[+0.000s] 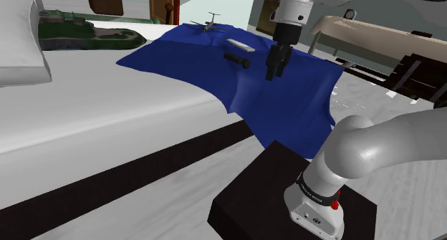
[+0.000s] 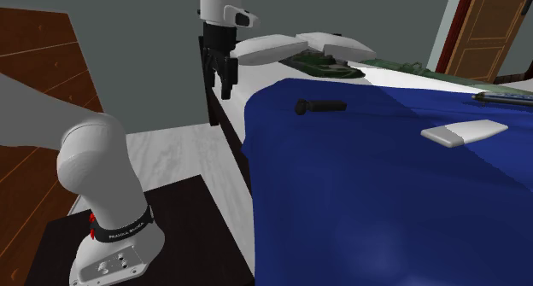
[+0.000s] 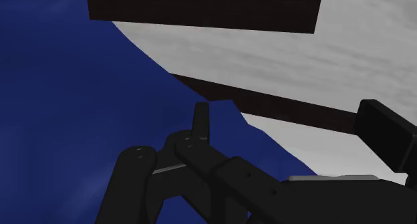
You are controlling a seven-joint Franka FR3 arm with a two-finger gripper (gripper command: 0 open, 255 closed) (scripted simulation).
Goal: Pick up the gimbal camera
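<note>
Black gripper (image 1: 275, 72) hovers right of the camera (image 1: 237, 59) in the shoulder view: approach. Next, centre over it, descend. Jaws: cannot tell.

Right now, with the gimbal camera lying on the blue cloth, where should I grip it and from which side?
Probably the straight handle of the gimbal camera, mid-length, from straight above with the jaws across its width. It lies flat on the blue cloth, both long sides free; the thicker head at one end looks less even to clamp.
</note>
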